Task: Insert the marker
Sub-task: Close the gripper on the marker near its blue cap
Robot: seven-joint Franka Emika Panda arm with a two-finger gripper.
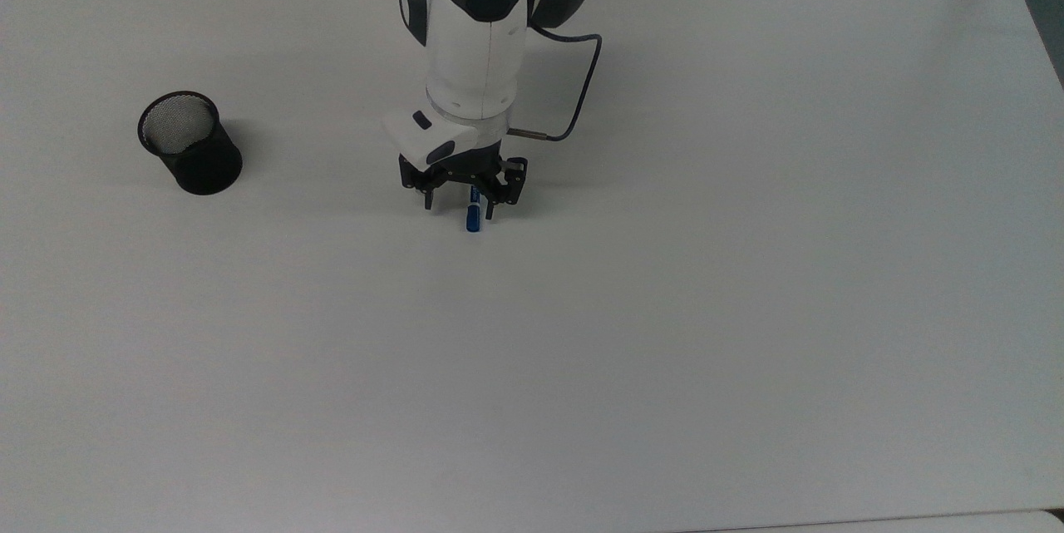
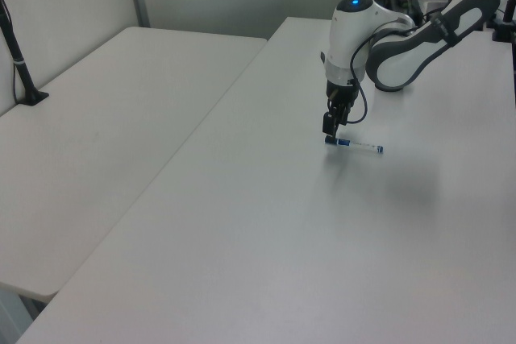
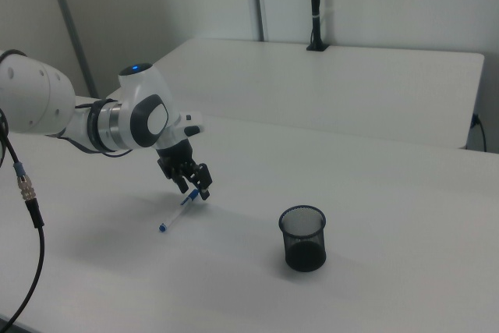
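On the white table (image 1: pixel 748 308) we see the marker (image 1: pixel 473 219) lying flat, well apart from the black mesh cup (image 1: pixel 189 142). Our gripper (image 1: pixel 458 208) is low over its capped end with fingers spread, one on each side, nothing gripped. We judge the task barely begun: grasping, lifting, carrying to the cup and dropping in all remain.
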